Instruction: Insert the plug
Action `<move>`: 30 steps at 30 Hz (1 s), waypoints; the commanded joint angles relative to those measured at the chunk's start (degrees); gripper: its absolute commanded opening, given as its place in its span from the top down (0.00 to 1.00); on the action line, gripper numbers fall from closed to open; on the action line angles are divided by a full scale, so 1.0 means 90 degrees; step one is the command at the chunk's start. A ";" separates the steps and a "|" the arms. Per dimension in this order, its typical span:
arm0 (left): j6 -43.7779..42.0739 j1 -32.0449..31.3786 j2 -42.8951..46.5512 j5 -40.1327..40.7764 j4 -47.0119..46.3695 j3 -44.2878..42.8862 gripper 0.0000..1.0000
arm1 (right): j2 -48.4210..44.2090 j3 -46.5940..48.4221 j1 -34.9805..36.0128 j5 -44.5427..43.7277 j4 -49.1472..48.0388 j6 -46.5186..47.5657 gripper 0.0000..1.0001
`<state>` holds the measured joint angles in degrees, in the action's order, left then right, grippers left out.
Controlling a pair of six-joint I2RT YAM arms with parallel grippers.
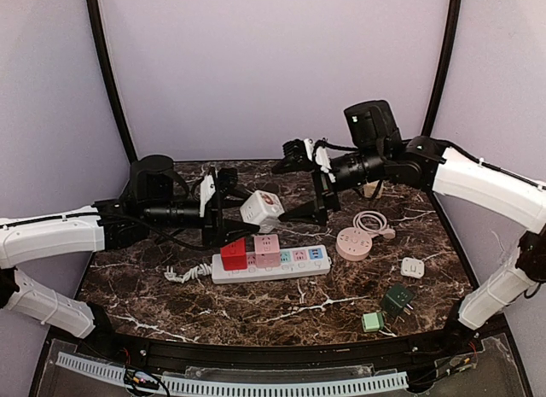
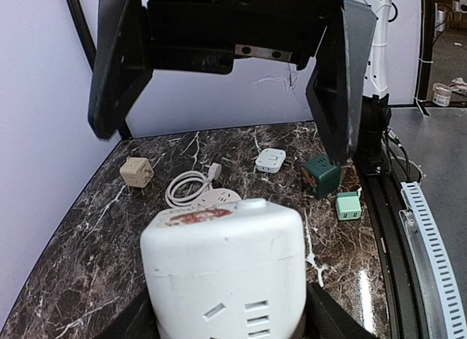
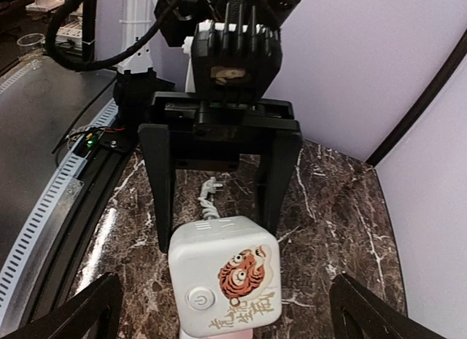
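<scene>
Marble table (image 1: 281,316): cube plug (image 1: 262,209) is seen between left gripper (image 2: 222,138) and right gripper (image 3: 222,277), right spread wide (left holding it), near strip (image 1: 271,262), where red and pink plugs (image 1: 251,253) are seated.

One power strip (image 1: 294,268), five cube adapters (image 1: 262,211) (image 1: 234,254) (image 1: 267,250) (image 1: 397,299) (image 2: 136,171), one round pink socket (image 1: 353,243), two small flat plugs (image 1: 413,267) (image 1: 371,321).

White tiger-sticker cube plug (image 1: 262,209) just behind power strip (image 1: 299,263)
</scene>
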<state>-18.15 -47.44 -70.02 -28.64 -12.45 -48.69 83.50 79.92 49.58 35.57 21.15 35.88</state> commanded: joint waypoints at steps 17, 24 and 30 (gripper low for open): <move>-0.0382 -0.0137 0.0148 -0.0327 -0.0347 0.0045 0.99 | 0.0990 0.0529 0.0010 0.1003 0.0365 -0.0282 0.79; 0.0367 -0.0130 0.0333 0.1287 -0.0332 0.0376 0.04 | 0.0923 0.0650 -0.0362 -0.0088 0.1000 -0.0508 1.00; 0.0563 0.0084 0.0735 0.2135 -0.0246 0.1085 0.01 | 0.1532 0.0834 -0.0576 -0.1668 0.2421 0.0018 1.00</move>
<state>-15.51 -48.29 -66.15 -16.73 -14.66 -42.94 93.06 85.56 45.15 30.79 33.89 33.85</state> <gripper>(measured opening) 0.986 0.546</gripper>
